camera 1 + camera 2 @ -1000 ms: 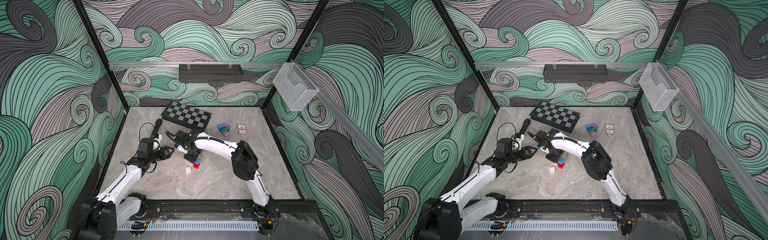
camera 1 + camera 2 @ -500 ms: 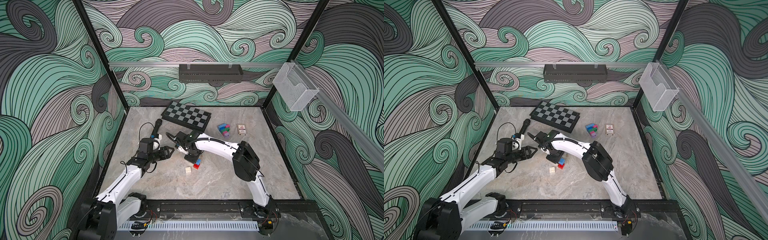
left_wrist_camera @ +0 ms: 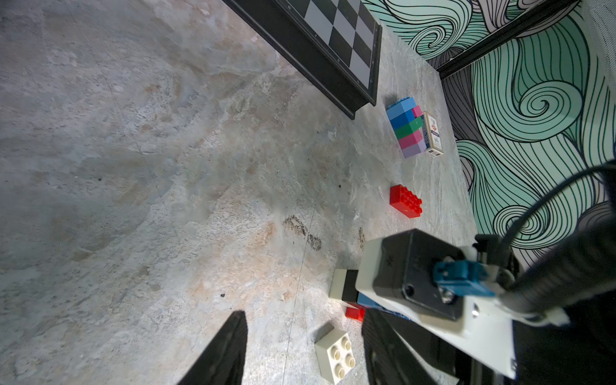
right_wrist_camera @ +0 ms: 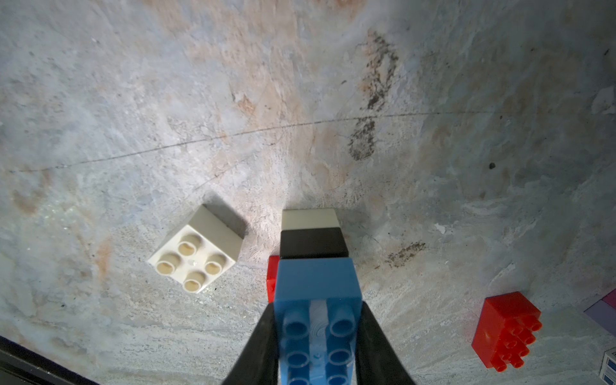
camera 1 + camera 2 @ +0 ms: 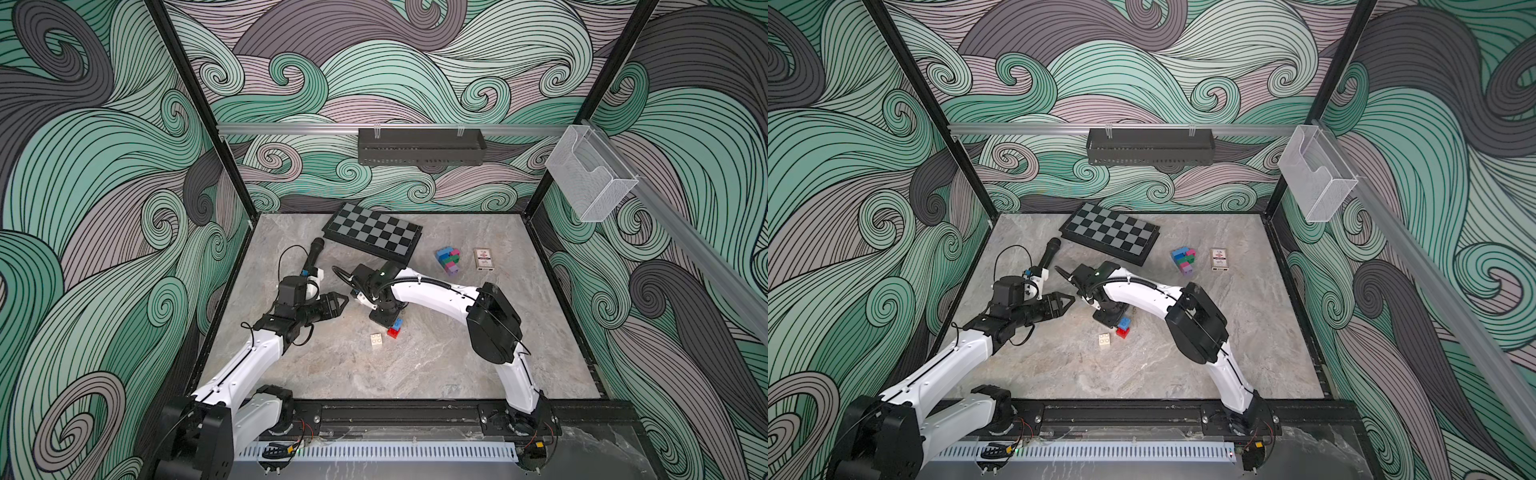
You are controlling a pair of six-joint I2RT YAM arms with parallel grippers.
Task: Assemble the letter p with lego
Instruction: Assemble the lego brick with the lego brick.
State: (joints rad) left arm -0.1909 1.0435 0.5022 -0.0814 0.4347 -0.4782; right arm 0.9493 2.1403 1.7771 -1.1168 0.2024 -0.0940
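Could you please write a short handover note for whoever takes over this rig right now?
Left hand: open, empty, near the build.
Right hand: shut on the blue brick, stacked over a black brick and a cream base brick.
Loose: cream square brick, red brick; a coloured stack lies near the checkered board.
Done: a short column. Left: the rest of the P.

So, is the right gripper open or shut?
Shut on it. In the right wrist view the right gripper has a finger pressed against each side of the blue brick.
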